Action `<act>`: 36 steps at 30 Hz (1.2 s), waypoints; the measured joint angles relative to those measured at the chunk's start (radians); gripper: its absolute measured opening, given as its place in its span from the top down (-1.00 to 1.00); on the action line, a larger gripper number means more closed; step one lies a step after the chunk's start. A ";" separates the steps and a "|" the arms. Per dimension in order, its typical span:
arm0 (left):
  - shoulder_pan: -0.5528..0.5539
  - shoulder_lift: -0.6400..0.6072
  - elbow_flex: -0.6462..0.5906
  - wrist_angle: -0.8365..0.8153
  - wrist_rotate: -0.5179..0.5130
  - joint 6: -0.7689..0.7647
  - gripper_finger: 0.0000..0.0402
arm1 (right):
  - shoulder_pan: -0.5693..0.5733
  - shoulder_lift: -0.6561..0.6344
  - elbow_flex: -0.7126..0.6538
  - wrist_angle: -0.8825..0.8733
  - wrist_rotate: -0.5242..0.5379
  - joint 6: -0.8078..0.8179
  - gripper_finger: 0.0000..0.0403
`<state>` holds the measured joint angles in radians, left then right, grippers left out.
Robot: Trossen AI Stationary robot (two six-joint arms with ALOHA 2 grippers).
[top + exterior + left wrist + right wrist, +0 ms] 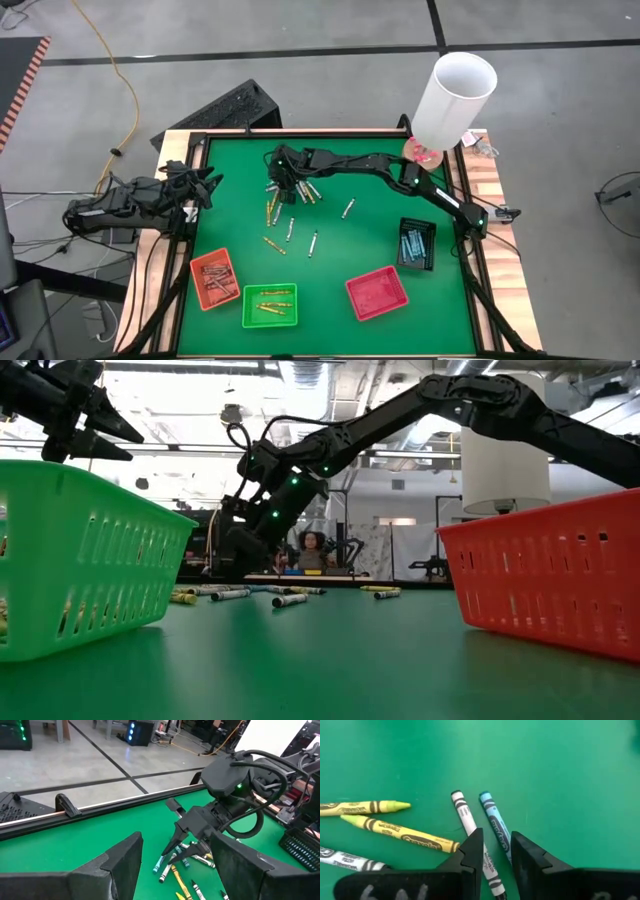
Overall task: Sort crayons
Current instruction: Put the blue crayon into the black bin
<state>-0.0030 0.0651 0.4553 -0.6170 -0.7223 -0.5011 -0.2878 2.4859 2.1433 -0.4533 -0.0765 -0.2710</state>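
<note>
Right gripper fingers stand partly apart, straddling a white crayon; left gripper gapes empty. Black tray holds blue crayons.

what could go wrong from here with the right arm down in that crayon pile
1. The right gripper is down over a white-wrapped crayon lying right beside a light blue crayon; its jaws could pinch both or the wrong colour.
2. The yellow crayons lie close by, so a descending finger may nudge and scatter them.
3. The small black slotted tray sits under the right arm's path, so a low swing could bump it.
</note>
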 joint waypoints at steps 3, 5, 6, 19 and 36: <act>0.000 0.000 0.000 0.000 0.000 0.000 -0.11 | -0.003 0.002 -0.002 -0.005 0.004 0.000 0.51; 0.000 0.000 0.000 0.000 0.000 0.000 -0.11 | -0.003 0.002 -0.004 -0.011 0.007 0.000 0.51; 0.000 0.000 0.000 0.000 0.000 0.000 -0.11 | -0.003 0.004 -0.005 -0.013 0.007 0.000 0.51; 0.000 0.000 0.000 0.000 0.000 0.000 -0.11 | -0.002 0.004 -0.004 -0.088 0.051 0.000 0.55; 0.000 0.000 0.000 0.000 0.000 0.000 -0.11 | -0.002 0.003 -0.002 -0.148 0.081 0.001 0.97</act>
<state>-0.0030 0.0650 0.4553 -0.6172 -0.7225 -0.5011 -0.2900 2.4886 2.1410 -0.6013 0.0050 -0.2699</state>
